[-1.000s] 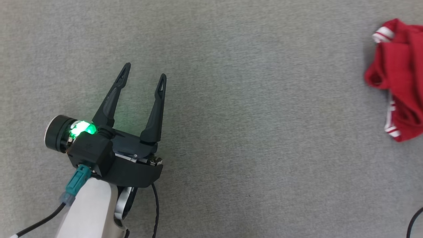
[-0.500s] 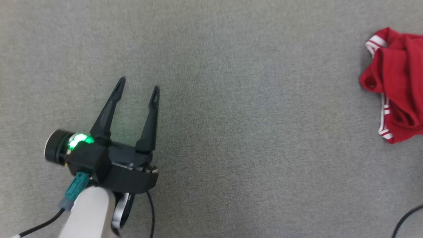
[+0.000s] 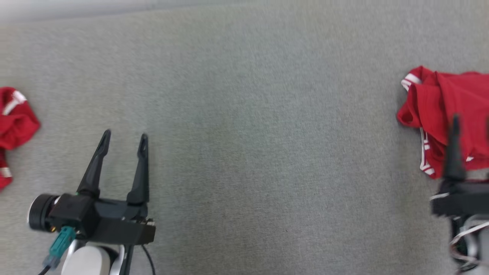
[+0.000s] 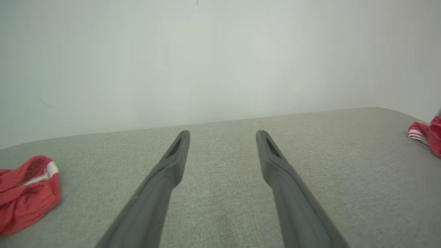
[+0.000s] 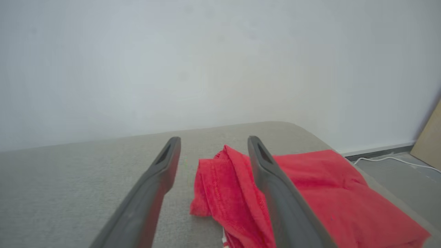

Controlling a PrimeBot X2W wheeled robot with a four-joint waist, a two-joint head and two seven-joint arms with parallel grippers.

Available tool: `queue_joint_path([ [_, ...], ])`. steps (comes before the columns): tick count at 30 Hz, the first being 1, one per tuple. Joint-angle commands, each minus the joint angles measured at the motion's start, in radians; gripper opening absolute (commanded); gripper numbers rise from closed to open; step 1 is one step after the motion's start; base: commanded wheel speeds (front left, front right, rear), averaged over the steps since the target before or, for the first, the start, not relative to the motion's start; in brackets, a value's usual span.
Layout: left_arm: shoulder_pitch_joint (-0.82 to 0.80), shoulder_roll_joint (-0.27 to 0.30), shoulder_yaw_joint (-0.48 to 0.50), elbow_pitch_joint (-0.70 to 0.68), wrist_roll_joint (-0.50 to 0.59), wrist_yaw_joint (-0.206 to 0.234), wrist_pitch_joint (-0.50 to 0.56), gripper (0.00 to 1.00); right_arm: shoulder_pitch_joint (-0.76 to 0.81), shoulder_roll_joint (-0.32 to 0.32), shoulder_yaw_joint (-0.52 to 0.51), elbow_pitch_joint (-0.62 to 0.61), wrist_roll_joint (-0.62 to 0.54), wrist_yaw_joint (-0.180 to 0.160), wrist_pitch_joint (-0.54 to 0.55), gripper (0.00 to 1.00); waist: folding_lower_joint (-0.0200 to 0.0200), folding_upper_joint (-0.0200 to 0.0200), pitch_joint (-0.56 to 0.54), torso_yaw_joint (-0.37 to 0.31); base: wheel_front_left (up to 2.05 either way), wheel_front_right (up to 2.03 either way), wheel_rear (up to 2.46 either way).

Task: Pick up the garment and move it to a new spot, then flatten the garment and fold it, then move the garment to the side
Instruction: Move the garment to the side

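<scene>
Right claw [image 5: 214, 140], pictured spread wide and holding nothing, fingers aimed at the red garment [image 3: 443, 99]. Read as the last step of the job, the set-down to the side, with the letting-go apparently done. Called for a straight retreat along the fingers' own line, jaws wide, to avoid snagging a fold on a tip and dragging the pile open. Called also for a look at the folds before leaving, the pile appearing loose and rumpled rather than square. Garment lying directly ahead of the right claw on the grey surface [image 3: 267, 152]: one ridge of cloth framed between the fingertips in the wrist view, the broader part off to the claw's right. Contact between fingers and cloth impossible to tell. Left claw [image 3: 125, 134], likewise wide and empty, well apart to the right claw's left. Second red garment [image 3: 13, 118] farther left, beyond the left claw.
</scene>
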Motion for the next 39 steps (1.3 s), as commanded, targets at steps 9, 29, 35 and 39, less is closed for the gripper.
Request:
queue_joint_path([
  [9, 0.09, -0.005, -0.002, 0.044, -0.026, 0.007, -0.022, 1.0, 0.142, 0.096, 0.108, -0.103, -0.046, -0.001, 0.059, 1.0, 0.0002, 0.0, -0.12, 0.07, 0.0, 0.0, 0.0],
  [29, 0.23, -0.005, -0.017, 0.143, -0.062, 0.022, -0.008, 1.0, 0.278, 0.163, 0.199, -0.076, -0.102, -0.001, 0.096, 1.0, 0.0002, 0.0, -0.29, 0.099, 0.0, 0.0, 0.0],
  [35, 0.217, 0.0, -0.008, 0.149, -0.07, 0.032, -0.011, 1.0, 0.294, 0.166, 0.217, -0.093, -0.111, -0.001, 0.105, 1.0, 0.0002, 0.0, -0.299, 0.101, 0.0, 0.0, 0.0],
  [39, 0.213, 0.002, -0.002, 0.153, -0.075, 0.04, -0.01, 1.0, 0.302, 0.169, 0.221, -0.106, -0.117, -0.001, 0.108, 1.0, 0.0002, 0.0, -0.299, 0.098, 0.0, 0.0, 0.0],
])
